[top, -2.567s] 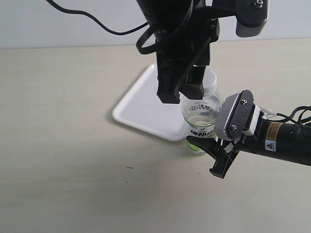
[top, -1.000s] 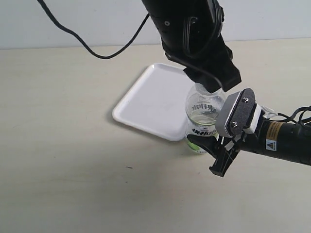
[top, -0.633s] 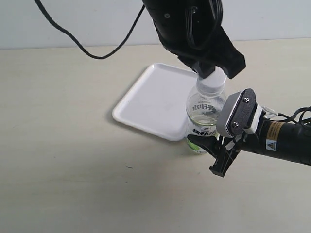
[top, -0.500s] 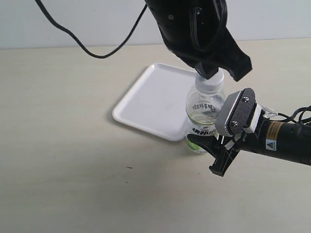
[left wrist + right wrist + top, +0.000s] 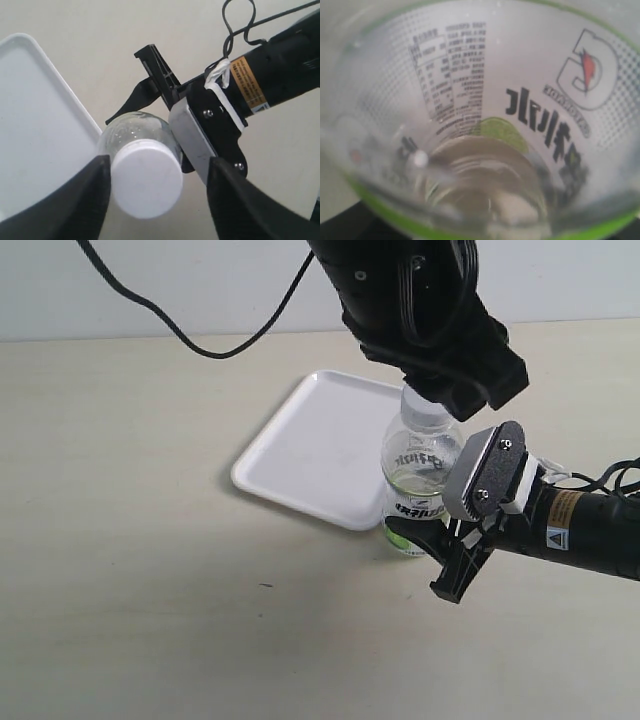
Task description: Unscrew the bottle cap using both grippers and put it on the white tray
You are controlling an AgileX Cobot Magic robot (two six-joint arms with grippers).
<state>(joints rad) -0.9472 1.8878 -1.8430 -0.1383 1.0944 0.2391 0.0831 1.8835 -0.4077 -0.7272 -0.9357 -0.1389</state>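
I am reading the task as barely under way. The bottle cap [image 5: 145, 180] is sitting on the neck of the bottle [image 5: 415, 475], nothing is lying on the white tray [image 5: 300, 455], and both the unscrewing and the carry to the tray remain to be done. Whether the cap is loosened at all I cannot tell, since the black fingers are hiding the threads.

The right gripper [image 5: 425, 525] is clasping the bottle low on its labelled body and steadying it. Its wrist camera is showing only label and clear plastic, pressed up close.

The left gripper [image 5: 157, 170] is hanging over the cap with its jaws released. In its own wrist view the fingers [image 5: 85, 200] are straddling the cap, one almost against it and the other with a clear gap, so nothing is being gripped there.

The bottle is standing upright on the table [image 5: 150, 540], just beside the tray's near corner. Its long axis is running vertically, base down, with the neck and cap pointing straight up into the left gripper. I am judging that those jaws need to close squarely on the cap before any turn can bite.
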